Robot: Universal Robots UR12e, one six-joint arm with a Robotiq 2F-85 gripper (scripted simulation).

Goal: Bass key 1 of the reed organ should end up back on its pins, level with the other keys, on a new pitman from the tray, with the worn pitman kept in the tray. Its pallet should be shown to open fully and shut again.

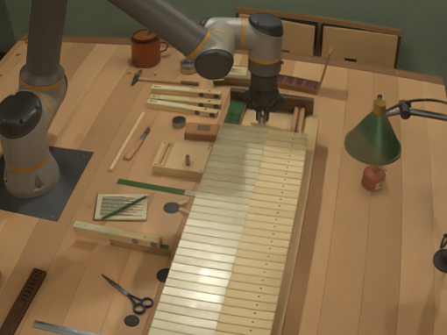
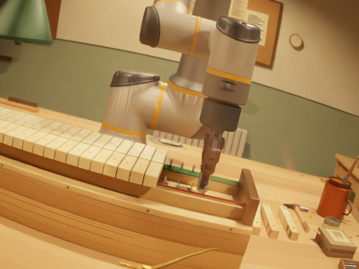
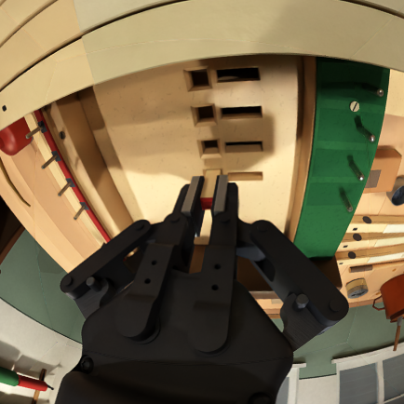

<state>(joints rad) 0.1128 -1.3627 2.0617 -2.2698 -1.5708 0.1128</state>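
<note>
A pitman (image 3: 208, 193), a pale wooden rod with a red band, is mostly hidden between my fingers, which are closed on its sides. My gripper (image 3: 207, 195) points straight down into the open bass end of the reed organ's key bed (image 2: 203, 185), over the nearest of several square guide holes (image 3: 205, 114). Three removed keys (image 1: 186, 98) lie side by side on the bench left of the organ. The wooden tray (image 1: 180, 158) sits left of the keyboard with a short peg standing in it. The remaining keys (image 1: 236, 228) lie level in a row.
An orange can (image 1: 146, 47) stands at the bench's far side near a hammer (image 1: 164, 81). A green lamp (image 1: 373, 140) hangs right of the organ. Pins rise from the green felt strip (image 3: 342, 153) and the red strip (image 3: 70, 179) on either side of my fingers.
</note>
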